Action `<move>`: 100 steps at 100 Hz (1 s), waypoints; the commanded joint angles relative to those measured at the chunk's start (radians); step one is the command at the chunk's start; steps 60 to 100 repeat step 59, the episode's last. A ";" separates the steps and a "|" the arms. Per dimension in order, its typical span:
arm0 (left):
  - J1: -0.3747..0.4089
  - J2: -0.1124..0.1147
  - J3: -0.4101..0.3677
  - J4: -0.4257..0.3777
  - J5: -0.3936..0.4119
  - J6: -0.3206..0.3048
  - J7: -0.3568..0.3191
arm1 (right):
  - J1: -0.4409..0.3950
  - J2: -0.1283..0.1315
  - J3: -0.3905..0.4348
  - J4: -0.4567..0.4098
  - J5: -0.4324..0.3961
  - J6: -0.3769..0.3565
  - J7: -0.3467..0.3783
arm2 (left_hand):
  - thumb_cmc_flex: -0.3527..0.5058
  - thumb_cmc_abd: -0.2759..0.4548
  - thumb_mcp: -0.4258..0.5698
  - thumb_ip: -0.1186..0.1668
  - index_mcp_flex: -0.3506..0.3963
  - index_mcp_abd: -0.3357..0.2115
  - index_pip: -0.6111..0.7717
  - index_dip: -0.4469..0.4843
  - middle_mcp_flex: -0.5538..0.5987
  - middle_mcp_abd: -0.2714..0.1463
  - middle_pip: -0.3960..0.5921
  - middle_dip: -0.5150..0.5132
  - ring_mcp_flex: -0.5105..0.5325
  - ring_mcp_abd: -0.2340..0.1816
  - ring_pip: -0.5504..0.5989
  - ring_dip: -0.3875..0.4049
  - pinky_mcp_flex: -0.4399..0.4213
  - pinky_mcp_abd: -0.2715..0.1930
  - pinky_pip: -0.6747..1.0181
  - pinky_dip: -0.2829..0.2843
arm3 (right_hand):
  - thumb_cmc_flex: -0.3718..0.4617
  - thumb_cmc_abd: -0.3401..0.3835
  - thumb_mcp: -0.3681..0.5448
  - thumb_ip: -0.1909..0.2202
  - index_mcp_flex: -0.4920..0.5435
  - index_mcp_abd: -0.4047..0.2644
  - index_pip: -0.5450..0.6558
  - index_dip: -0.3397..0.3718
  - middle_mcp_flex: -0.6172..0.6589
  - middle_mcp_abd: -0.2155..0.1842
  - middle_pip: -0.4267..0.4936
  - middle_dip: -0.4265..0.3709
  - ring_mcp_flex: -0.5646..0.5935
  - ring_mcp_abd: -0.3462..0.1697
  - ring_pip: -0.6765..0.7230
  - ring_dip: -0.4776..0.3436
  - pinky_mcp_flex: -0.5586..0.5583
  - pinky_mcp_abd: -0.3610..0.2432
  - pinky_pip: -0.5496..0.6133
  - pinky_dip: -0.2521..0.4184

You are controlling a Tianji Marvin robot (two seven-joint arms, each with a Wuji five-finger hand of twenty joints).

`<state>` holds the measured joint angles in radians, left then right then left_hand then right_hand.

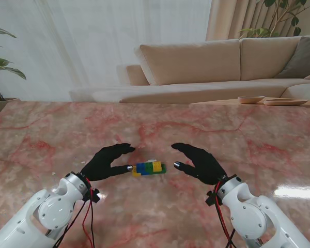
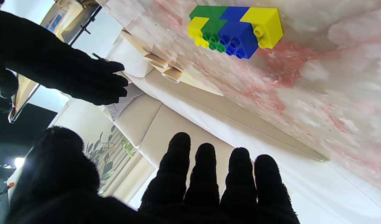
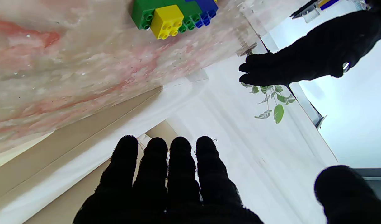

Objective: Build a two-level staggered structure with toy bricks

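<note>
From the stand's view, the brick structure (image 1: pixel 149 168) is lying near the middle of the pink marble tabletop (image 1: pixel 51 139), between the two black-gloved hands. The left hand (image 1: pixel 106 162) is hovering above its left end, with the thumb tip clear of the bricks. The right hand (image 1: pixel 199 162) is standing a little apart on the right side. Both hands are spread and are holding nothing. Far behind the tabletop a beige sofa (image 1: pixel 196 62) is standing.

In the left wrist view, the structure (image 2: pixel 235 29) is showing yellow, green and blue bricks joined together, with upper bricks shifted across the seams of the lower ones. The fingers (image 2: pixel 206 174) of this hand are stretched out and parted, gripping nothing. The other hand (image 2: pixel 69 71) is also appearing here, flat and empty.

In the right wrist view, the structure (image 3: pixel 173 15) is showing a yellow brick (image 3: pixel 166 21) sitting on a green one, with blue at the far end. The fingers (image 3: pixel 159 174) are lying side by side and straight, with the thumb apart, and nothing is between them.

I am judging that the two levels are already assembled and the work is at its last step. The next move probably is calling only for drawing both hands away gently, without pushing the bricks.
</note>
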<state>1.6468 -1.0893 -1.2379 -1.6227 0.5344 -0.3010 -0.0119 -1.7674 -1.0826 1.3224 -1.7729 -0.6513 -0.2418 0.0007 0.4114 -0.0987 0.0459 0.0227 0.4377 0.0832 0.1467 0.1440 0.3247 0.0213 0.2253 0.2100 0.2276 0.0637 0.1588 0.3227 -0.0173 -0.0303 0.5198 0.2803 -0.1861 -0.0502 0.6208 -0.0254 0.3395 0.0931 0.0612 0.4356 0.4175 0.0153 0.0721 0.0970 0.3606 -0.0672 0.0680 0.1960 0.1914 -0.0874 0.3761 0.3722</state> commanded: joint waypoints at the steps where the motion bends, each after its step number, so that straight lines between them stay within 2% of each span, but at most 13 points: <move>1: 0.020 -0.009 0.008 0.002 -0.006 0.008 0.010 | -0.013 -0.004 0.006 0.011 0.002 -0.001 0.014 | -0.058 0.040 -0.029 0.029 -0.020 0.011 -0.013 -0.013 -0.045 -0.007 -0.018 -0.010 -0.030 -0.048 -0.035 -0.013 0.001 -0.045 0.012 -0.001 | -0.050 0.023 -0.018 0.031 -0.011 0.007 -0.006 -0.017 0.011 0.009 -0.023 -0.015 0.022 0.007 -0.014 -0.022 0.001 -0.018 0.020 -0.022; 49: 0.031 -0.009 0.005 -0.007 -0.001 0.014 0.013 | -0.019 -0.006 0.017 0.016 0.005 -0.015 0.003 | -0.051 0.038 -0.032 0.033 -0.017 0.012 -0.007 -0.010 -0.038 -0.008 -0.017 -0.009 -0.027 -0.050 -0.038 -0.011 0.001 -0.047 0.003 -0.007 | -0.011 0.006 -0.022 0.032 -0.014 -0.001 0.027 -0.015 0.009 0.001 -0.005 -0.005 0.023 0.002 -0.009 -0.017 -0.006 -0.019 0.050 -0.034; 100: 0.034 -0.008 0.003 -0.010 0.002 0.013 0.011 | -0.022 -0.006 0.020 0.014 0.003 -0.019 -0.001 | -0.050 0.038 -0.033 0.033 -0.018 0.012 -0.008 -0.010 -0.038 -0.006 -0.017 -0.009 -0.028 -0.048 -0.039 -0.010 0.001 -0.046 0.001 -0.008 | -0.008 0.003 -0.023 0.031 -0.011 -0.002 0.031 -0.015 0.010 0.001 -0.003 -0.004 0.025 0.002 -0.009 -0.016 -0.005 -0.019 0.054 -0.036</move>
